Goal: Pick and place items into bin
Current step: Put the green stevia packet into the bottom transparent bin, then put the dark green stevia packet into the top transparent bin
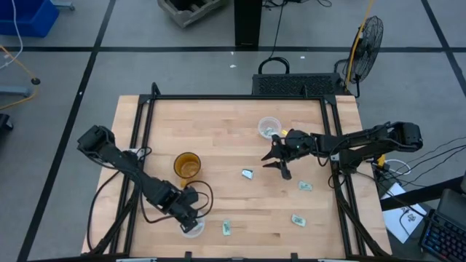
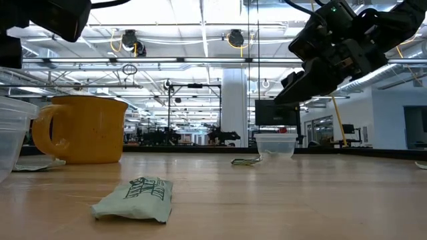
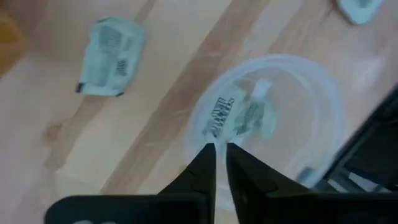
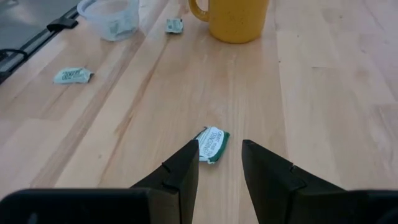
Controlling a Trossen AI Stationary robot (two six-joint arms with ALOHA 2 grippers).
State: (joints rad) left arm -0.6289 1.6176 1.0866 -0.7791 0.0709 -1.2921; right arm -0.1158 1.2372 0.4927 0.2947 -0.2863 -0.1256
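Packet point(image 4: 212, 144) lies just beyond right claw point(image 4: 219, 163), seemingly untouched.

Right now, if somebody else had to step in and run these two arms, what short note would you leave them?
Left pincer: above the near clear cup, narrowly parted, empty; packets lie inside.
Right pincer: open, hovering above a packet mid-table, nothing held.
Far clear cup also holds something.
Left: five loose packets on the table, the others at and.
Yellow mug: leave it.
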